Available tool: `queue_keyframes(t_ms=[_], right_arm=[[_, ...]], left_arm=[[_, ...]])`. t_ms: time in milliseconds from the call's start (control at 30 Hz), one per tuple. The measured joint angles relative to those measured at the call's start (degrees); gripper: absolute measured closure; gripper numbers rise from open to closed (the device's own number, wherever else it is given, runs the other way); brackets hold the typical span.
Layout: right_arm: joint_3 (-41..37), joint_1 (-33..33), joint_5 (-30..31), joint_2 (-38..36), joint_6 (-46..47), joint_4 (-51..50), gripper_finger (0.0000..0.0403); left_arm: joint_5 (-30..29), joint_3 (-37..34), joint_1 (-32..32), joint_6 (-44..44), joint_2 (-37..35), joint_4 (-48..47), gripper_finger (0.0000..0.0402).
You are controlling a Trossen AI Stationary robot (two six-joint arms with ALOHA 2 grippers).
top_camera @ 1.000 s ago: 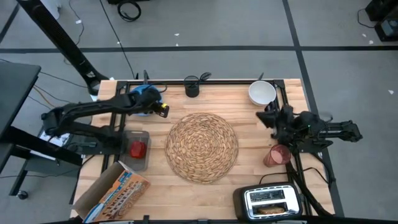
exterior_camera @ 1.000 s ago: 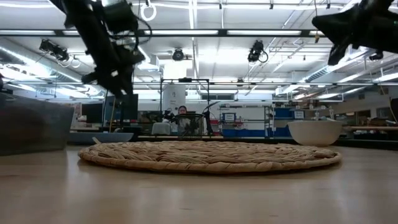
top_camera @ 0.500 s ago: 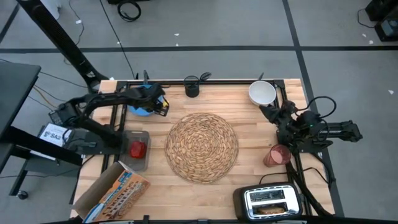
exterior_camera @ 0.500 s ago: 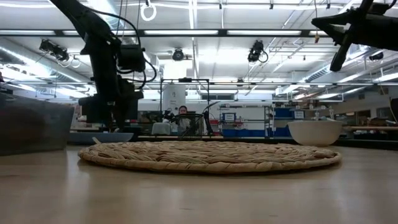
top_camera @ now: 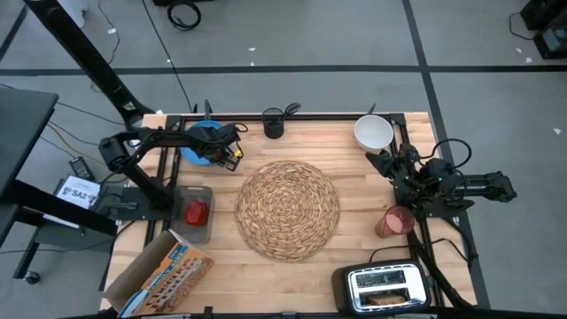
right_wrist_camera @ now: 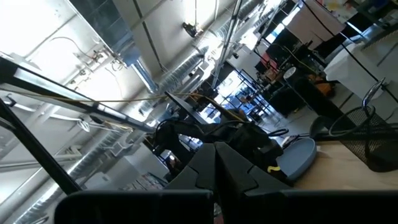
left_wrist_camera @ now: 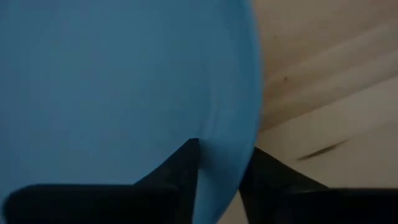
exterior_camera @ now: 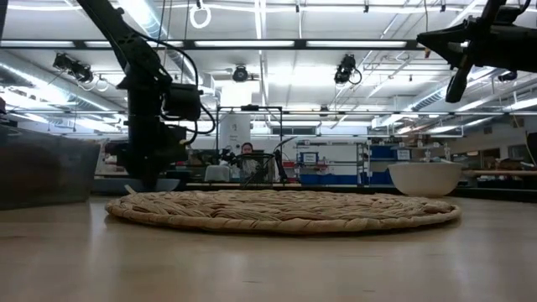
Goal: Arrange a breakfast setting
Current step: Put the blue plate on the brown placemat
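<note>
Woven straw placemat (top_camera: 288, 209) lies bare at the surface's centre, so the setting is barely begun: the left end effector (left_wrist_camera: 219, 171) straddles the blue plate's (left_wrist_camera: 118, 81) rim near the far left corner, while the right end effector (top_camera: 387, 163), fingers together, waits by the white bowl (top_camera: 373, 132).

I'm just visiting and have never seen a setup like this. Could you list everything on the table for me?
Round woven straw placemat: one, tan, table centre.
Blue plate: one, far left corner, its rim between the left gripper's fingers.
White bowl: one, far right corner.
Translucent red cup: one, right edge.
Red apple: one, in a grey tray at left.
Silver toaster: one, near right corner, toast inside.
Small black cup: one, far edge.
Printed cardboard box: one, near left corner.
Left gripper: at the plate's rim.
Right gripper: raised, shut, near the bowl.
</note>
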Motion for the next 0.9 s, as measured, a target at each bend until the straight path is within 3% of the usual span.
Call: queue_keyframes(t_ms=[167,400,667,800,900], right_arm=[[0.00,0.00,-0.02,0.00,-0.23,0.09,0.0393],[0.00,-0.02,-0.69,0.00,-4.39,0.29,0.0393],[0.00,-0.02,-5.12,0.00,-7.94,0.15,0.0393],[0.00,-0.02,-5.12,0.00,-10.34,-0.63,0.0393],[1.64,0.16,-10.18,0.11,-11.55,-3.41,0.0393]], left_arm=[[-1.36,0.80,-0.33,0.72,-0.64,-1.45,0.0380],[-0.66,12.28,-7.51,2.61,-3.11,-12.56,0.0383],[2.43,29.62,-30.77,8.85,-3.54,-22.80,0.0385],[2.41,32.53,-44.28,8.56,-3.54,-22.70,0.0385],[1.31,32.51,-52.79,4.85,-2.83,-20.77,0.0385]])
